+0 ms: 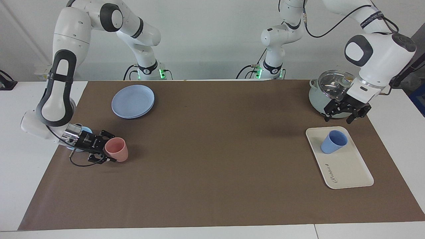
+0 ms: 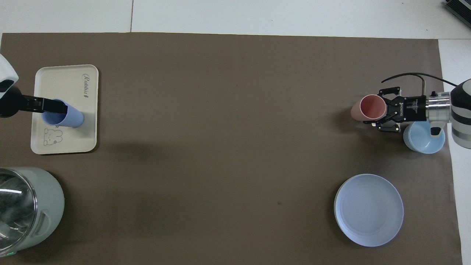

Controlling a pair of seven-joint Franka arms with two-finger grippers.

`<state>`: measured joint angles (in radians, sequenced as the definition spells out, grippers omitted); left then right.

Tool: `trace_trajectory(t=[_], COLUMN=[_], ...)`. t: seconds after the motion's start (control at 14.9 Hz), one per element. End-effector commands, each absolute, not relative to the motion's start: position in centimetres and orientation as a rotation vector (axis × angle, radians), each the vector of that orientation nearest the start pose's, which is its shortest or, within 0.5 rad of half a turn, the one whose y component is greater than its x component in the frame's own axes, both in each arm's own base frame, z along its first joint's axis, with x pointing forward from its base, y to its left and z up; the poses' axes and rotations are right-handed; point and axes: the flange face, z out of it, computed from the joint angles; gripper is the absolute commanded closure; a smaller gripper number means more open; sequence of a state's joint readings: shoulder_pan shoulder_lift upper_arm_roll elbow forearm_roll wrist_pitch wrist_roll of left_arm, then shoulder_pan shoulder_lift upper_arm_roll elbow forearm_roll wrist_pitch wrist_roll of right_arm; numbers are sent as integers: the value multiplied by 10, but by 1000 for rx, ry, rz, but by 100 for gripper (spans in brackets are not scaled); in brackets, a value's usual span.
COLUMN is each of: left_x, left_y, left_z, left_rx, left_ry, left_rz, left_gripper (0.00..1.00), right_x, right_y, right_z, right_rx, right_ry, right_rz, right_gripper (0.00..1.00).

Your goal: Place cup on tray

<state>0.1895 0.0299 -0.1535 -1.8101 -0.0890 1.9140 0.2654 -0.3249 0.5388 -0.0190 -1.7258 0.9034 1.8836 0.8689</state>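
The periwinkle cup [image 1: 333, 142] [image 2: 69, 117] stands upright and free on the cream tray [image 1: 347, 167] [image 2: 66, 82], at the tray's end nearer the robots. My left gripper [image 1: 338, 119] [image 2: 60, 108] hangs open well above the cup, apart from it; in the overhead view it covers part of the cup's rim. At the right arm's end of the table, my right gripper [image 1: 107, 150] [image 2: 384, 110] is closed around the sides of a pink cup [image 1: 117, 150] [image 2: 369, 108], low at the mat. Whether the pink cup touches the mat does not show.
A grey-green pot with a glass lid [image 1: 332, 94] [image 2: 22, 209] stands beside the tray, nearer the robots. A light-blue bowl [image 2: 423, 138] sits under the right wrist. A round blue plate [image 1: 132, 101] [image 2: 368, 209] lies nearer the robots than the pink cup.
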Motion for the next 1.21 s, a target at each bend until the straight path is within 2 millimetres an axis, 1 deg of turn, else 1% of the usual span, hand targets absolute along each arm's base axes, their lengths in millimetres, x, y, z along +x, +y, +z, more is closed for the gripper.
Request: trace_trajectory(t=[0.0, 0.07, 0.13, 0.2, 0.27, 0.34, 0.4, 0.47, 0.54, 0.67, 0.74, 0.81, 0.87, 0.94, 1.01, 1.08, 1.14], left_x=[549, 540, 530, 525, 524, 524, 524, 524, 526, 532, 533, 533, 534, 533, 530, 529, 529], left_y=[-23, -41, -63, -82, -95, -100, -101, -100, -95, -88, -83, -83, -83, -80, -78, -78, -76], left_z=[544, 550, 552, 554, 560, 569, 581, 595, 612, 634, 644, 648, 652, 642, 630, 629, 631], left_rx=[-3161, -3165, -3165, -3164, -3166, -3165, -3165, -3166, -3170, -3172, -3168, -3163, -3164, -3162, -3163, -3163, -3163], left_ry=[364, 322, 296, 269, 229, 202, 204, 207, 198, 187, 179, 181, 186, 187, 166, 169, 167], left_rz=[-32, -4, 28, 29, 14, -8, -15, -8, -3, 25, 37, 58, 31, 43, 24, -3, -1], left_gripper=[0, 0, 0, 0, 0, 0, 0, 0, 0, 0, 0, 0, 0, 0, 0, 0, 0], right_x=[620, 619, 619, 619, 619, 619, 618, 618, 618, 616, 615, 615, 614, 612, 611, 610, 612], right_y=[-159, -161, -161, -161, -162, -163, -165, -167, -170, -174, -176, -178, -181, -184, -185, -185, -182], right_z=[268, 268, 268, 268, 268, 268, 270, 271, 273, 277, 282, 287, 292, 297, 308, 317, 333], right_rx=[-1588, -1587, -1587, -1589, -1591, -1595, -1598, -1595, -1594, -1591, -1608, -1642, -1691, -1749, -1795, -1832, -1891], right_ry=[1761, 1762, 1763, 1763, 1765, 1767, 1770, 1772, 1774, 1776, 1776, 1778, 1777, 1774, 1772, 1769, 1749], right_rz=[659, 656, 654, 654, 653, 652, 645, 641, 637, 628, 617, 603, 583, 563, 540, 520, 471], right_gripper=[30, 30, 29, 29, 27, 19, 10, 5, 4, 2, 2, 2, 2, 2, 2, 2, 2])
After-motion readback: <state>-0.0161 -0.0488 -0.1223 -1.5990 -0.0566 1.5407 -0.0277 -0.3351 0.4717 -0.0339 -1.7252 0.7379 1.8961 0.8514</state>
